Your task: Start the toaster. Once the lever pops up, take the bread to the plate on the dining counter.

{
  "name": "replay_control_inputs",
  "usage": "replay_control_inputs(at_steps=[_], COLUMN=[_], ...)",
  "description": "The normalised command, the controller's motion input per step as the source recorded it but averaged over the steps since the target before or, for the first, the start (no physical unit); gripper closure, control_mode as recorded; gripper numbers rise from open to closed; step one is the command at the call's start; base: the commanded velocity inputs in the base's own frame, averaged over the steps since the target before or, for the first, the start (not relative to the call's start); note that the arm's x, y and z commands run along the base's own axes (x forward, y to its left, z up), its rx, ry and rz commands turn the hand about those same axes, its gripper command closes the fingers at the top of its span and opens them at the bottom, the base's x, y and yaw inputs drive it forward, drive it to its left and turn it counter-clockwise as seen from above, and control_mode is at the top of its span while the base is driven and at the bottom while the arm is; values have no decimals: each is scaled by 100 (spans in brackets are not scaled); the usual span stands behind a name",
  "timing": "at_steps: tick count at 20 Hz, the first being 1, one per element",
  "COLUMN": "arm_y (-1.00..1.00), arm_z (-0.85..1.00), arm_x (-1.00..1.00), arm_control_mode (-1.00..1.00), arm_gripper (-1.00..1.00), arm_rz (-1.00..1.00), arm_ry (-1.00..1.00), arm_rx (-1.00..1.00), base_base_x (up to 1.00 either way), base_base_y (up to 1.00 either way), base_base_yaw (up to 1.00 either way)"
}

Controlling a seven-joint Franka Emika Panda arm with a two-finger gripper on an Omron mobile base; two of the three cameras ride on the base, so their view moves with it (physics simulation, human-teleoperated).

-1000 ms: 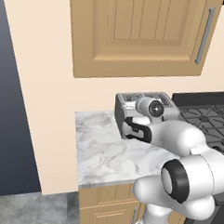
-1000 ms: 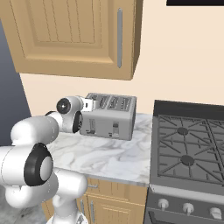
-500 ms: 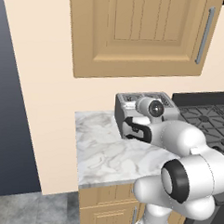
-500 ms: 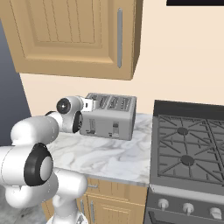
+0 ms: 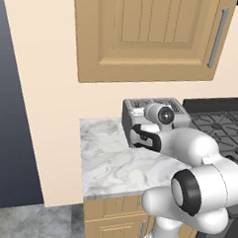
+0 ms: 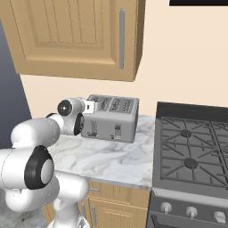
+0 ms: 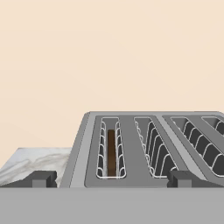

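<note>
- Against the back wall, a marble worktop [image 6: 111,156] carries the toaster [image 6: 111,118], which stands at the worktop's rear edge; a wooden wall cabinet [image 5: 150,36] hangs above, and a black gas stove [image 6: 196,151] adjoins the worktop's right edge.
- White arm [image 5: 196,189]: it reaches forward from the base to the toaster's left end, the wrist level with the toaster's upper half.
- Toaster: boxy, grey, four top slots running front to back as seen in the hand view. Its front face carries two vertical slots with small dark controls, seen in the right base view.
- Gripper [image 7: 111,177]: jaws spread wide, holding nothing. The two dark fingertips [image 7: 41,178] stand just short of the toaster's near top edge, one at either side of the first two slots.
- Bread [image 7: 111,152]: a dark brown slice sits upright, sunk inside the leftmost slot's wire cage, directly ahead of the gap between the fingertips and slightly left of centre, clear of both.
- Lever [image 6: 117,130]: a small dark knob on the front face; its height in its slot cannot be determined.
</note>
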Motion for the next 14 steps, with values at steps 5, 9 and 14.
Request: replay_control_inputs(at_steps=[5,9,14], arm_y=[0,0,0], arm_z=[0,0,0], arm_x=[0,0,0], arm_control_mode=[-100,-100,-100], arm_gripper=[-100,-100,-100], arm_rz=[0,0,0], arm_ry=[0,0,0], arm_rx=[0,0,0], base_base_x=[0,0,0], base_base_y=[0,0,0], base_base_yaw=[0,0,0])
